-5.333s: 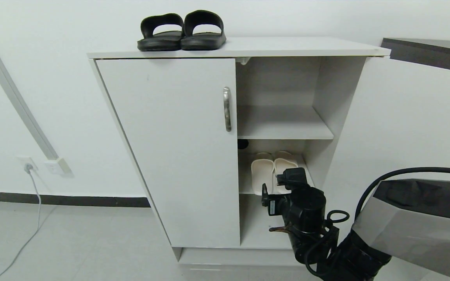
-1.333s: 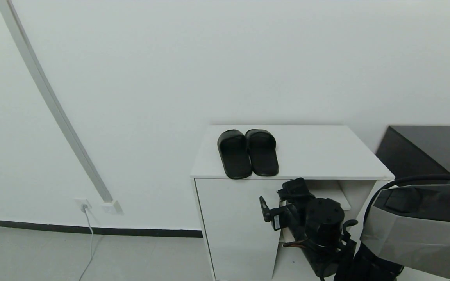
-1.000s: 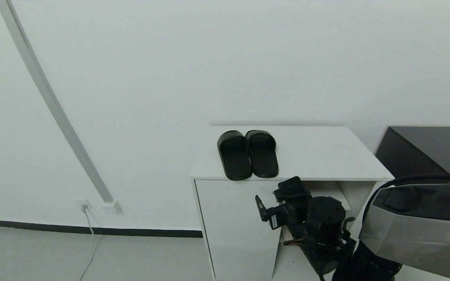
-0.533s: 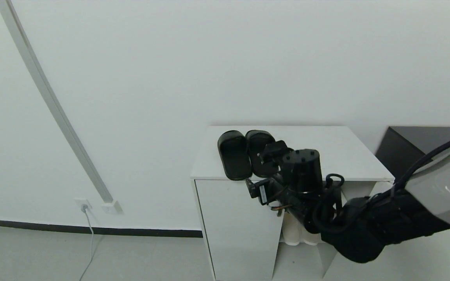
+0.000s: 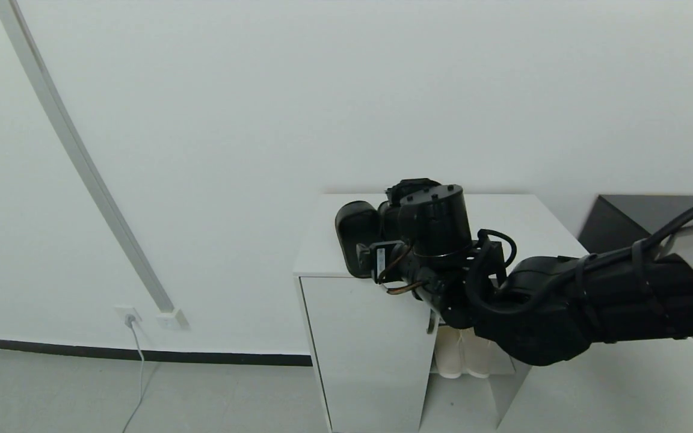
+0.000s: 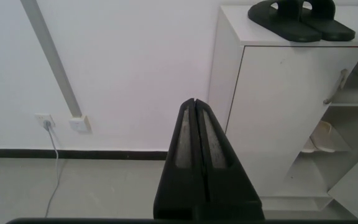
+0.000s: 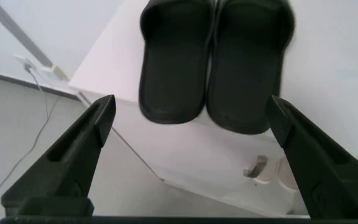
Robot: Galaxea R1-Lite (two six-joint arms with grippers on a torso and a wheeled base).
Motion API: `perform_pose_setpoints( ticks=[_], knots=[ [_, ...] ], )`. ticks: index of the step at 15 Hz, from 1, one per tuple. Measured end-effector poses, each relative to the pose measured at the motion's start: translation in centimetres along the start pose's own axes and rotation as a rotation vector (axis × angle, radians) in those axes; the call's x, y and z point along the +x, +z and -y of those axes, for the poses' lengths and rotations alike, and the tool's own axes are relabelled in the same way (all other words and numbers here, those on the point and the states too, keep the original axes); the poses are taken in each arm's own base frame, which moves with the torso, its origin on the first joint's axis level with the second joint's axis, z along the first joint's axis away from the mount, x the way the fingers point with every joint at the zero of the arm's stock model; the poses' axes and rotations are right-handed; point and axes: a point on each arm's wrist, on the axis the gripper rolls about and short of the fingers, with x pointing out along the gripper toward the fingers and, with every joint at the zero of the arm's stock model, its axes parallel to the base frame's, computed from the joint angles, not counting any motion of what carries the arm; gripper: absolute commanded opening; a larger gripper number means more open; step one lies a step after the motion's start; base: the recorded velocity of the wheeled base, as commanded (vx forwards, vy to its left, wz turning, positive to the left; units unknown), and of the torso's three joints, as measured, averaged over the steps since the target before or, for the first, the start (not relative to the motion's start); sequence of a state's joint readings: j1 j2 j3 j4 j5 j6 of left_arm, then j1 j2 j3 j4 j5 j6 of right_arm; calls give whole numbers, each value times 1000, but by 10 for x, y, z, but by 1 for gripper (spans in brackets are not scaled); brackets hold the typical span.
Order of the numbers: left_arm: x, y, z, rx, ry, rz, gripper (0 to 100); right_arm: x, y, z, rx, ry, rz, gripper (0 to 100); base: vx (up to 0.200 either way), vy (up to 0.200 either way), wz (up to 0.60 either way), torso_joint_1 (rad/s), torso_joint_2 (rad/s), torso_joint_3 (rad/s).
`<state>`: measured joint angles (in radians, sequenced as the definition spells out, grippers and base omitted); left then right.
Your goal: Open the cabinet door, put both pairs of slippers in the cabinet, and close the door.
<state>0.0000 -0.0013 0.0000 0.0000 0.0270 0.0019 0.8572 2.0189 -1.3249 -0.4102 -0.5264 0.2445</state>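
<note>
Black slippers (image 7: 213,62) sit side by side at the front edge of the cabinet (image 5: 521,228) top: matte moulded rubber, long axes front-to-back. They lie straight ahead of the right gripper (image 7: 191,107), the nearer one, which is spread wide across both and empty. Left gripper (image 6: 195,109), off the cabinet's side, is closed and empty.

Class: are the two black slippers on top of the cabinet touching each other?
Touching. The right wrist view shows the black slippers lying side by side, inner edges meeting only in part, with a thin sliver of the white cabinet top showing between them.
</note>
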Motion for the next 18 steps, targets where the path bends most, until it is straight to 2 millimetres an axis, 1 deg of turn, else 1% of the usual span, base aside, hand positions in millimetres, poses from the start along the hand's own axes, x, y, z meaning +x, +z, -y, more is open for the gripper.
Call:
perform_pose_setpoints(
  ticks=[3,6,9,13,15,18],
  knots=[
    [0,0,0,0,0,0,0,3,-11,-7,-15,-21,-14,100,0,0,0,0,0,0],
    [0,0,0,0,-1,0,0,9,-21,-8,-17,-44,-10,100,0,0,0,0,0,0],
    [0,0,0,0,-1,0,0,13,-29,-7,-26,-50,-23,100,200,0,0,-4,-4,2],
    [0,0,0,0,-2,0,0,20,-32,-3,-24,-64,-22,100,200,0,0,7,4,4],
    [0,0,0,-1,-1,0,0,22,-35,-5,-25,-60,-23,100,200,0,0,7,0,5],
    [0,0,0,-1,-1,0,0,32,-39,-4,-20,-69,-11,100,0,0,0,0,0,0]
  ],
)
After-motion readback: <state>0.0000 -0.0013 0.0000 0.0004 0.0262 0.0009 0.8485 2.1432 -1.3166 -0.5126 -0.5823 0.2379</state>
